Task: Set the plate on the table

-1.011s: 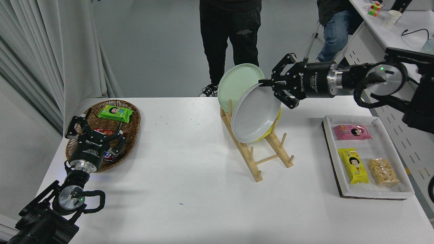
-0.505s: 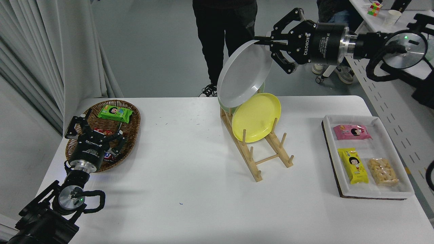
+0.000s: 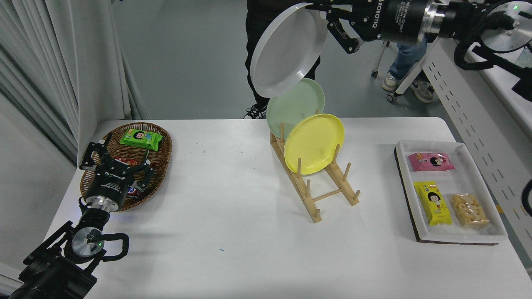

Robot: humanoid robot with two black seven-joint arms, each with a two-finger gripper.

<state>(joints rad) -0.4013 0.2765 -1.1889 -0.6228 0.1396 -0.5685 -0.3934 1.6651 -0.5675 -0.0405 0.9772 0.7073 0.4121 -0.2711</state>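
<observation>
The pale grey plate (image 3: 286,50) hangs tilted in the air, high above the wooden plate rack (image 3: 314,187), at the picture's top. My right gripper (image 3: 322,8) is shut on the plate's upper right rim, its fingers partly cut off by the top edge. The plate is clear of the rack and of the mint-green plate (image 3: 296,101) and the yellow plate (image 3: 314,143) standing in the rack. The white table (image 3: 232,216) lies far below it. My left gripper (image 3: 114,160) is parked at the lower left over a wicker basket, open and empty.
A wicker basket (image 3: 160,153) with snack packs stands at the left. A white snack tray (image 3: 447,191) with three packs sits at the right edge. A person (image 3: 253,54) stands behind the table's far side; another sits at the upper right.
My right gripper has lifted the grey plate out of the rack, up and slightly left. The mint-green and yellow plates stay in the rack. The left arm has not moved.
</observation>
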